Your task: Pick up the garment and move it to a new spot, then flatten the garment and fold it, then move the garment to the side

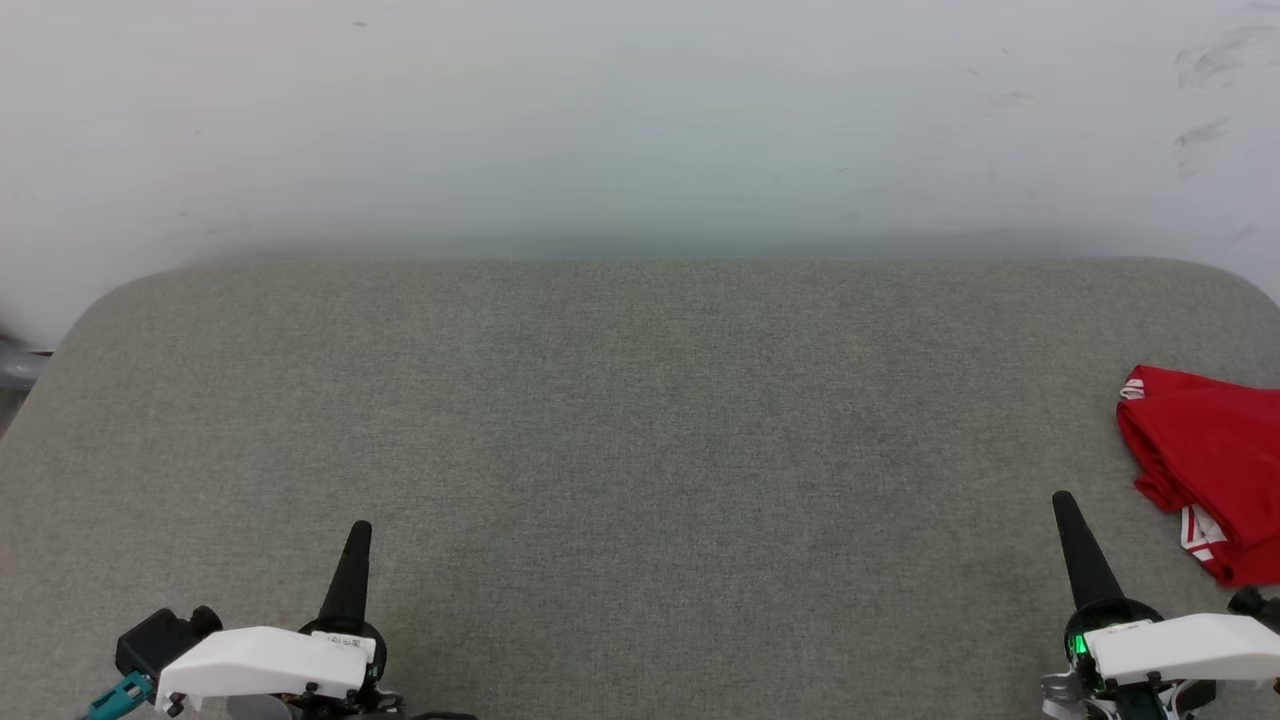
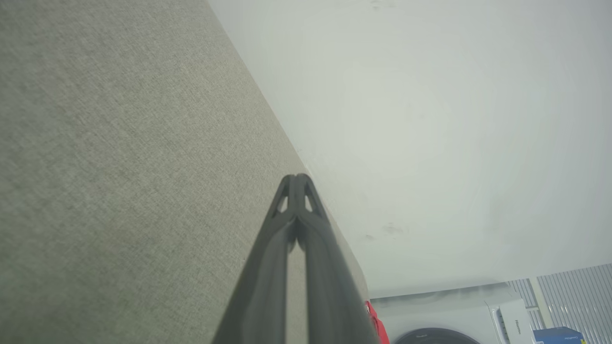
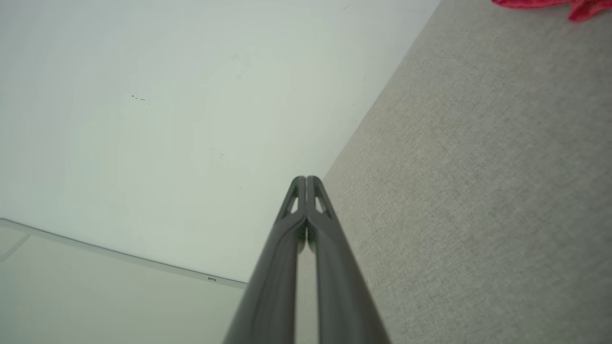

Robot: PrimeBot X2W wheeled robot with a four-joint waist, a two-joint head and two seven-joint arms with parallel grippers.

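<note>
The red garment (image 1: 1210, 470) lies bunched at the far right edge of the grey fabric-covered table (image 1: 640, 450), partly cut off by the head view's border, with bits of red-and-white striped trim showing. A red strip of the garment (image 3: 550, 4) shows at the top right of the right wrist view, and a sliver of the garment (image 2: 375, 322) peeks past the fingers in the left wrist view. My right gripper (image 1: 1064, 500) is shut and empty, just left of the garment and apart from it. My left gripper (image 1: 361, 530) is shut and empty at the lower left.
A white wall (image 1: 640, 120) rises right behind the table's far edge. In the left wrist view a white washing machine (image 2: 444, 315) and a blue box (image 2: 559, 335) stand beyond the table's right end.
</note>
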